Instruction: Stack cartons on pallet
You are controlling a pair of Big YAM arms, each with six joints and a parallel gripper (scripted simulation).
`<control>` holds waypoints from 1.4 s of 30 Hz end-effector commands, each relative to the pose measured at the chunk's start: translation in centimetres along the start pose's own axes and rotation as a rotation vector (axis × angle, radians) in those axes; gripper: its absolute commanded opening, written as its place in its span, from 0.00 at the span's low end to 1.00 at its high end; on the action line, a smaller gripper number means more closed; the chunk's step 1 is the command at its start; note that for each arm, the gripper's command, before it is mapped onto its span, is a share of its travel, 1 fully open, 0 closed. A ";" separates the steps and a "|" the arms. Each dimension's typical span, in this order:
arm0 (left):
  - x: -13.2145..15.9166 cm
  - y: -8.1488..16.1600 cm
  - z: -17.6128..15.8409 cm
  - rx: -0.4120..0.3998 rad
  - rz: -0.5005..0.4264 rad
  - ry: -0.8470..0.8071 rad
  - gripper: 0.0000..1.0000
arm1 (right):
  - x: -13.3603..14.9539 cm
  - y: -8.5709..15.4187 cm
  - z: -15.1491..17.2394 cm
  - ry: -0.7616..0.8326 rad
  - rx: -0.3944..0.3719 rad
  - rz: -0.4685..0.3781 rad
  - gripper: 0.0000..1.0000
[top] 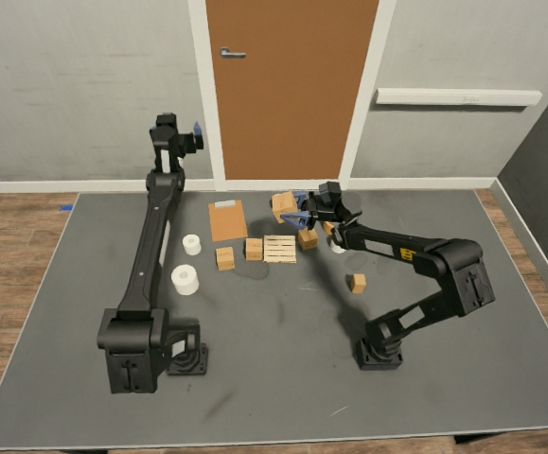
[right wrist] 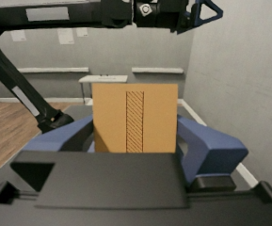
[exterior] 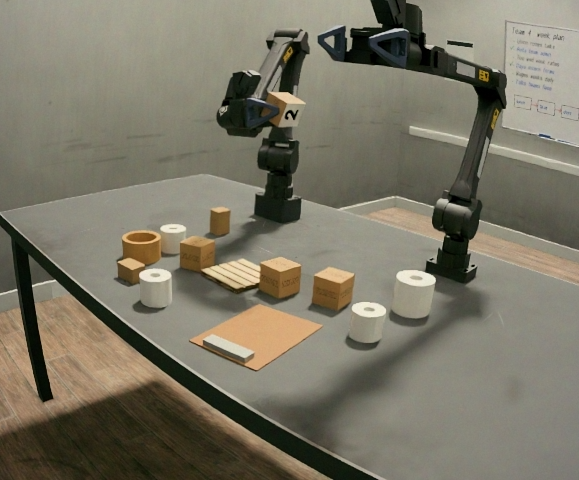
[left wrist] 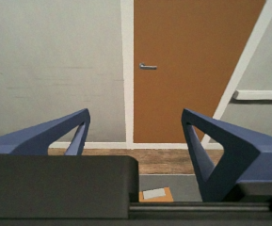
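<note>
My right gripper [top: 289, 207] [right wrist: 135, 113] is shut on a carton [top: 283, 205] [exterior: 285, 109] [right wrist: 111, 118], high above the table. Its white face with the number 2 is turned sideways toward the exterior camera. The square pallet [top: 279, 253] [exterior: 233, 273] bears no carton. One carton [top: 308, 239] [exterior: 197, 253] stands on one side of it, and another carton [top: 253, 249] [exterior: 279, 277] stands close by its opposite side. A further carton [top: 224, 258] [exterior: 333, 288] stands beyond that one. Their numbers are hidden. My left gripper [exterior: 345, 38] [left wrist: 136, 113] is open and empty, high up.
A clipboard [top: 227, 222] [exterior: 268, 330] lies near the back edge. White rolls [top: 191, 245] [top: 185, 280] [exterior: 155, 289] [exterior: 173, 240] stand on both sides. A tan ring [exterior: 141, 254], a small box [exterior: 131, 270] and a taller box [top: 358, 283] [exterior: 219, 221] are on the right arm's side.
</note>
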State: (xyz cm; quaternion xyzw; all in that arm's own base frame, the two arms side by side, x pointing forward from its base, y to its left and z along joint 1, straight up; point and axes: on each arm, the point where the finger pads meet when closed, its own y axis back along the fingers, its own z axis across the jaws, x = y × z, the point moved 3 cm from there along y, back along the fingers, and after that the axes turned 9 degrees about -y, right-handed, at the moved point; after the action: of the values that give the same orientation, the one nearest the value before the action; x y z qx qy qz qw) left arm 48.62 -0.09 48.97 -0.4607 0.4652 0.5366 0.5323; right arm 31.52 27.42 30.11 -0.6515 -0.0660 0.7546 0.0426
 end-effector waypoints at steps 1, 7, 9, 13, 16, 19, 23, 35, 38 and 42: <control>-0.8 -0.2 0.2 -0.002 -0.019 -0.014 1.00 | -0.2 0.1 -0.4 -0.012 0.002 -0.017 0.55; -0.5 0.0 -0.4 0.015 -0.002 0.061 1.00 | -1.7 -0.2 -0.4 0.011 -0.007 -0.025 0.55; 0.6 0.8 -1.0 0.031 0.021 0.104 1.00 | -1.7 -0.3 -0.4 0.010 -0.007 -0.025 0.55; 1.9 2.2 -2.6 0.092 0.065 0.268 1.00 | -1.7 -0.3 -0.4 0.010 -0.007 -0.025 0.55; 2.9 3.8 -4.4 0.167 0.108 0.408 1.00 | -1.7 -0.3 -0.4 0.010 -0.007 -0.025 0.55; 3.8 5.1 -6.0 0.231 0.145 0.532 1.00 | -1.7 -0.3 -0.4 0.010 -0.007 -0.025 0.55; 4.4 6.8 -8.0 0.326 0.162 0.692 1.00 | -0.8 0.0 -0.1 0.000 -0.004 -0.017 0.55; 7.8 11.4 -13.6 0.566 0.291 1.115 1.00 | -0.8 0.0 -0.1 0.000 -0.004 -0.017 0.55; 9.0 12.5 -15.1 0.628 0.332 1.232 1.00 | -0.8 0.0 -0.1 0.000 -0.004 -0.017 0.55; 11.1 13.6 -17.4 0.702 0.401 1.377 1.00 | -0.8 0.0 -0.1 0.000 -0.004 -0.017 0.55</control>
State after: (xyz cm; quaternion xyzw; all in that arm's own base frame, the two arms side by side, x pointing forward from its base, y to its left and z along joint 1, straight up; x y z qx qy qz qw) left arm 35.44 -14.36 35.60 -0.4000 0.8876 0.1191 0.1949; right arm 31.64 27.31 30.10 -0.6404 -0.0673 0.7638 0.0437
